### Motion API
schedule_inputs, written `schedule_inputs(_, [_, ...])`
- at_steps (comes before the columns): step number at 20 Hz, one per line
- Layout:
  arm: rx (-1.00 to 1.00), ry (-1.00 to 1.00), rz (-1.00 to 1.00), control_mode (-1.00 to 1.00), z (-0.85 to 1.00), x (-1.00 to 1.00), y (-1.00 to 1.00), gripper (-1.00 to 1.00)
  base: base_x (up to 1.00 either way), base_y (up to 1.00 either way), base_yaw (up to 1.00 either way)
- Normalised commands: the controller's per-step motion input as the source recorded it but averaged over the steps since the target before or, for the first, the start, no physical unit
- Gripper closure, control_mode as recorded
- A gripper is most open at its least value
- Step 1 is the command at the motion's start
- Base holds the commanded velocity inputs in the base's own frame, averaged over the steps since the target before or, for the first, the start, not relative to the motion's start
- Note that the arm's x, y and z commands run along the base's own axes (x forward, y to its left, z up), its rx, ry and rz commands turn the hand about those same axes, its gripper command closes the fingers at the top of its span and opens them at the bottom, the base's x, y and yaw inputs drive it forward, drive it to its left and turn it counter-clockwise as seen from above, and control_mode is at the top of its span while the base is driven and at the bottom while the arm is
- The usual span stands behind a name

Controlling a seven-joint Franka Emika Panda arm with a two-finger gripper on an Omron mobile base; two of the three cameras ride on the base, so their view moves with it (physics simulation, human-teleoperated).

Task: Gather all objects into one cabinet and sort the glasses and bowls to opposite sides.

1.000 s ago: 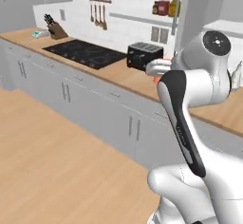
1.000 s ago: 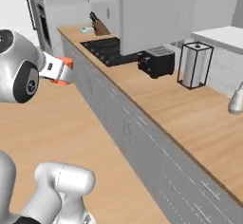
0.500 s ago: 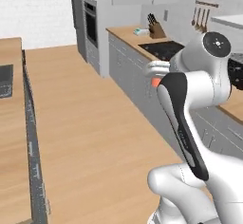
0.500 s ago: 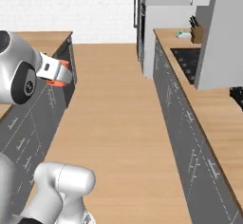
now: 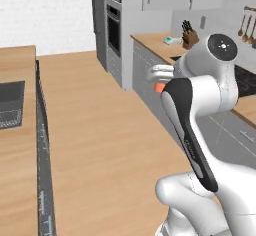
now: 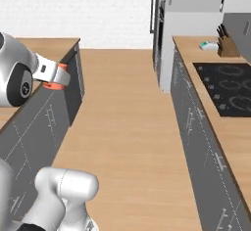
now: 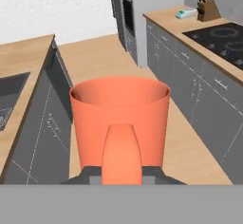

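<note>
Wood flooring runs through the middle of the left base view, with a counter holding a dark sink along the left edge and a tall oven unit at upper centre; a knife block and a white-and-teal scale sit on the far counter at upper right. Right of centre, a sliver of the orange cup peeks out from behind the white arm, too little of it showing to read which way it points, and the jaws are hidden there. Seen from the right base view, the same floor fills the centre, a black hob lies on the counter at right, and the orange cup sits at the left edge against the end of the arm, its axis roughly upright; the fingers cannot be made out. Looking along the hand view, the orange cup fills the lower centre, standing upright in the frame with its open mouth toward the top and its handle facing the camera, running vertically. The gripper is at the bottom centre just under the cup's base, its jaws narrowed and clamped on the handle side of the cup, so the cup rises straight out from between them.
</note>
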Motion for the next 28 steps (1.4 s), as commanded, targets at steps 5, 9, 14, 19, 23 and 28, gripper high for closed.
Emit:
schedule_inputs(5, [0.0, 0.0, 0.0, 1.0, 0.0, 0.0, 0.0, 1.0, 1.0, 0.01, 0.05])
schedule_inputs(9, [0.0, 0.0, 0.0, 1.0, 0.0, 0.0, 0.0, 1.0, 1.0, 0.0, 0.05])
schedule_inputs(14, [0.0, 0.0, 0.0, 1.0, 0.0, 0.0, 0.0, 1.0, 1.0, 0.0, 0.01])
schedule_inputs(19, [0.0, 0.0, 0.0, 1.0, 0.0, 0.0, 0.0, 1.0, 1.0, 0.0, -0.01])
schedule_inputs(23, [0.0, 0.0, 0.0, 1.0, 0.0, 0.0, 0.0, 1.0, 1.0, 0.0, -0.03])
schedule_inputs(28, [0.0, 0.0, 0.0, 1.0, 0.0, 0.0, 0.0, 1.0, 1.0, 0.0, -0.04])
